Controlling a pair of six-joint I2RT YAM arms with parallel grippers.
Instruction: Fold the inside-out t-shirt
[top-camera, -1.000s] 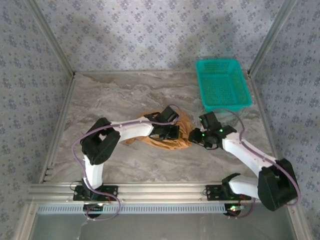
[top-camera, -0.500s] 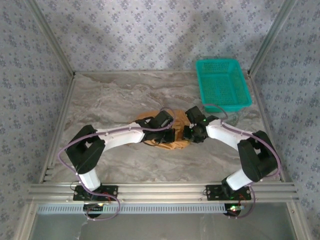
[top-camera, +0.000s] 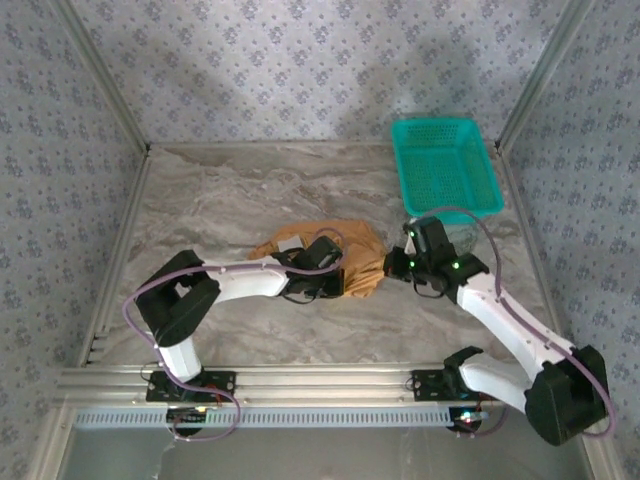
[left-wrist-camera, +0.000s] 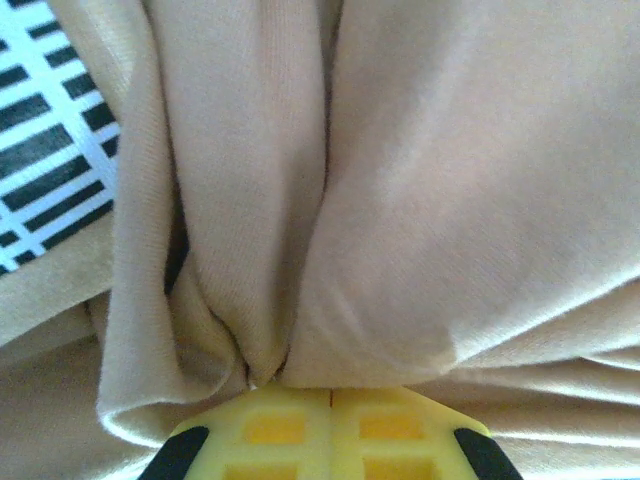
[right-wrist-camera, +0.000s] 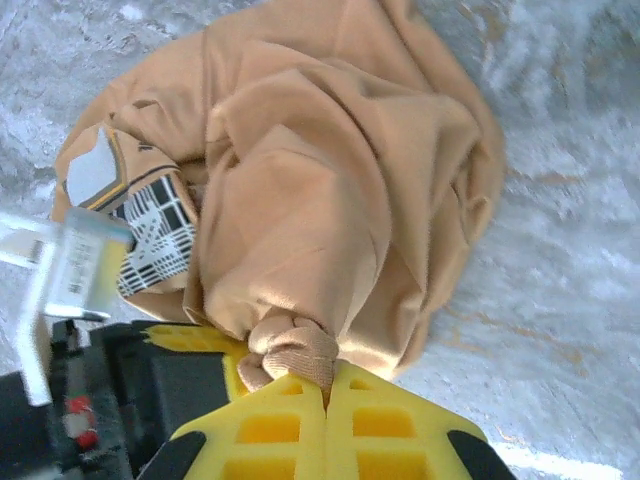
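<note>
Near side of the teal basket (top-camera: 434, 123), toward the arm bases and off its left corner, the inside-out t-shirt (top-camera: 366, 258) sits bunched in a tan-orange heap on the marbled bench (top-camera: 225, 190), apart from the basket. Right gripper (top-camera: 393, 266) meets the heap on the edge facing the basket. In the right wrist view the right gripper (right-wrist-camera: 327, 386) has its yellow fingers (right-wrist-camera: 385, 420) pressed together, a small rolled knob of cloth pinched at the tips. From there the t-shirt (right-wrist-camera: 330, 170) spreads in thick folds over the bench. A black-and-white grid print (right-wrist-camera: 150, 232) and a pale patch (right-wrist-camera: 90, 172) show at the heap's far-from-basket side. Left gripper (top-camera: 337, 279) is in the heap on the side away from the basket, with cloth showing on only the far flank of the wrist. In the left wrist view the left gripper (left-wrist-camera: 330, 396) is likewise clamped. Its yellow fingers (left-wrist-camera: 390, 425) meet with no gap, and several pleats of the t-shirt (left-wrist-camera: 430, 180) converge right at the tips. Cloth looks drawn taut upward from that pinch. The same grid print (left-wrist-camera: 40, 170) peeks past a fold at the upper left. Whether any of the heap is lifted off the bench cannot be told from above.
</note>
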